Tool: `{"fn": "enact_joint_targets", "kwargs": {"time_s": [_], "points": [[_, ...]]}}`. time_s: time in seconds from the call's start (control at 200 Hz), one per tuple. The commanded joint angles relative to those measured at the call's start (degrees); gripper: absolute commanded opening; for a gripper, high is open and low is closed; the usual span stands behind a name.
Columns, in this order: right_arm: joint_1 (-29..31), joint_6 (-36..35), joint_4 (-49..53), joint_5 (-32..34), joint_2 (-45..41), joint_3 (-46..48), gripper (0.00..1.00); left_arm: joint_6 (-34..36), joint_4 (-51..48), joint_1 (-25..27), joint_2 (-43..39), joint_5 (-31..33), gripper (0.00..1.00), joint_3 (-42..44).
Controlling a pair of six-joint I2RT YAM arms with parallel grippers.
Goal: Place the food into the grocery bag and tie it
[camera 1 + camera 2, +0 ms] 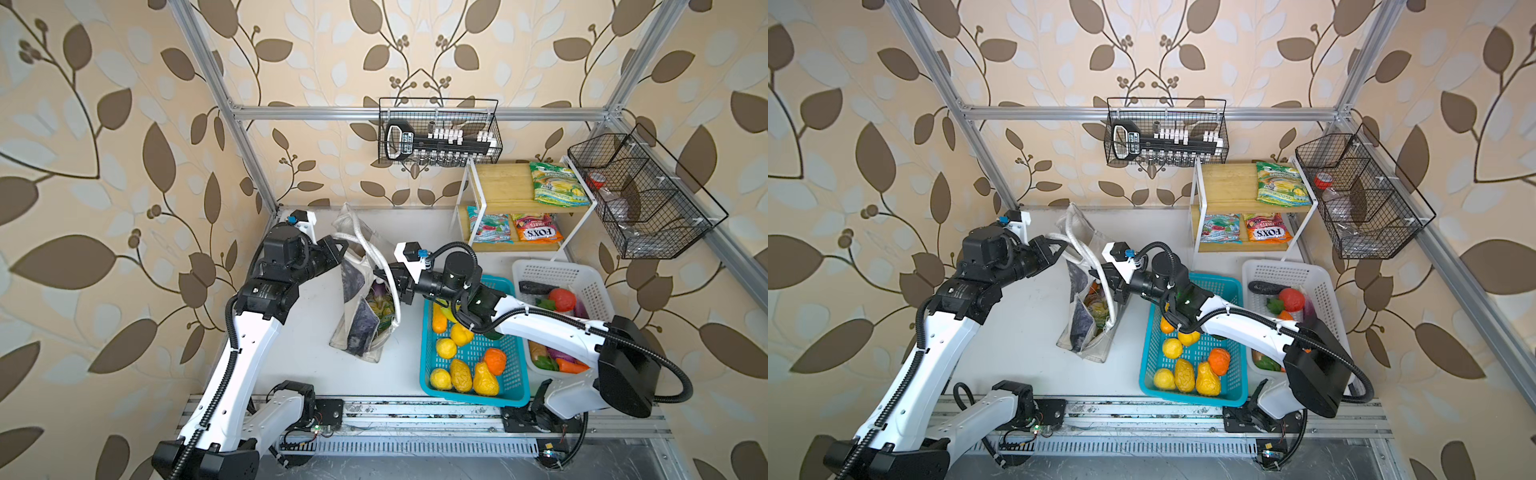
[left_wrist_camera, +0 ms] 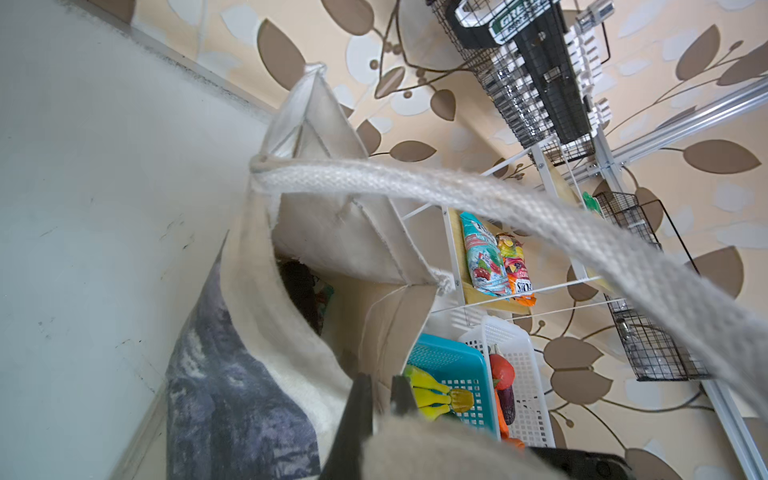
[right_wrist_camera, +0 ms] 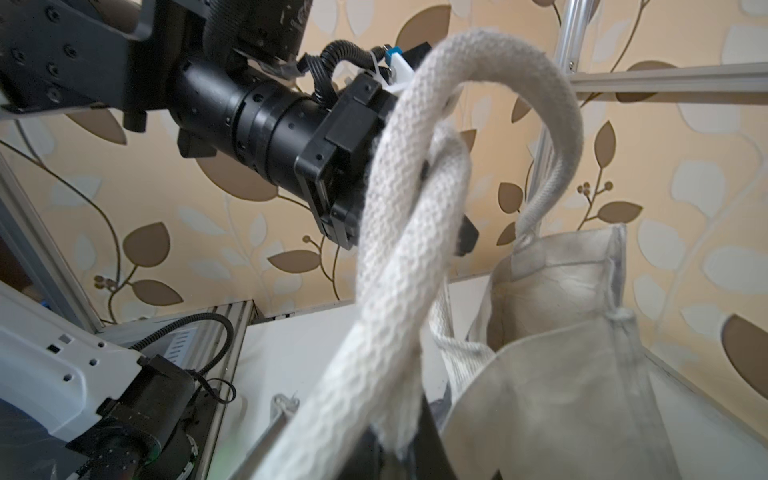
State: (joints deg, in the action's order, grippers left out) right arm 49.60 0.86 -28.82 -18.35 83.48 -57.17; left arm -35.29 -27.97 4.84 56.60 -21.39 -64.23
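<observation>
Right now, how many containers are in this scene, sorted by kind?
Plastic baskets: 2, the teal plastic basket and the white plastic basket.
Wire baskets: 2, the back wire basket and the side wire basket.
Cloth bags: 1, the cloth tote bag.
Total: 5.

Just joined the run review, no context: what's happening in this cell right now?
Both arms are working on the grocery bag, which stands on the table with food already inside. The left gripper and the right gripper are each shut on a rope handle. The handles cross near the right gripper, and no finished knot shows. Fruit lies in the teal basket.
</observation>
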Motion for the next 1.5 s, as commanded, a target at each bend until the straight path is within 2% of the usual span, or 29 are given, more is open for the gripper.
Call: {"fn": "enact_joint_targets", "kwargs": {"time_s": [0.0,0.15,0.325,0.465,0.525,0.6,0.665,0.79,0.96,1.14,1.285,1.364,1.494], "points": [[-0.2,-3.5,11.4,9.1,-3.2,1.0,0.00,-2.7,-2.5,-6.9,0.0,-0.4,0.00,-4.3],[-1.3,-2.7,19.1,17.4,-7.9,2.3,0.00,-3.9,-2.0,-10.8,2.0,-0.3,0.00,-6.7],[-5.1,0.6,29.5,20.7,-11.8,3.0,0.00,-6.6,-0.6,-12.2,2.4,6.3,0.00,-5.8],[-7.2,2.7,35.1,22.7,-11.6,4.7,0.00,-4.4,-3.3,-13.6,2.3,13.2,0.00,-6.2],[-8.2,4.4,36.4,24.3,-10.6,5.1,0.00,-4.9,-2.9,-14.9,2.1,12.8,0.00,-5.2],[-8.6,6.4,40.2,31.3,-8.6,3.8,0.00,-6.4,-2.2,-17.7,2.3,10.6,0.00,-4.3],[-9.1,6.9,43.2,34.4,-7.2,2.7,0.00,-7.8,-0.7,-20.4,3.1,8.0,0.00,-3.9],[-11.1,8.7,45.0,35.6,-8.1,4.2,0.00,-7.2,-1.4,-23.7,7.4,5.5,0.00,-7.8],[-14.0,9.0,48.9,37.9,-9.9,3.9,0.00,-6.9,-0.8,-24.7,11.5,4.8,0.00,-11.1],[-18.2,12.9,56.2,39.5,-10.4,1.6,0.00,-7.5,-0.2,-28.2,11.6,3.5,0.00,-11.0],[-17.9,17.0,56.8,39.1,-10.2,2.5,0.00,-7.6,1.0,-29.5,10.7,1.4,0.00,-9.2],[-16.1,19.9,57.8,41.0,-6.1,-0.6,0.00,-8.8,3.6,-29.5,11.1,0.3,0.00,-8.0],[-12.2,21.5,60.6,46.1,1.1,-7.0,0.00,-9.4,3.6,-29.6,15.5,-2.7,0.00,-13.2]]}}
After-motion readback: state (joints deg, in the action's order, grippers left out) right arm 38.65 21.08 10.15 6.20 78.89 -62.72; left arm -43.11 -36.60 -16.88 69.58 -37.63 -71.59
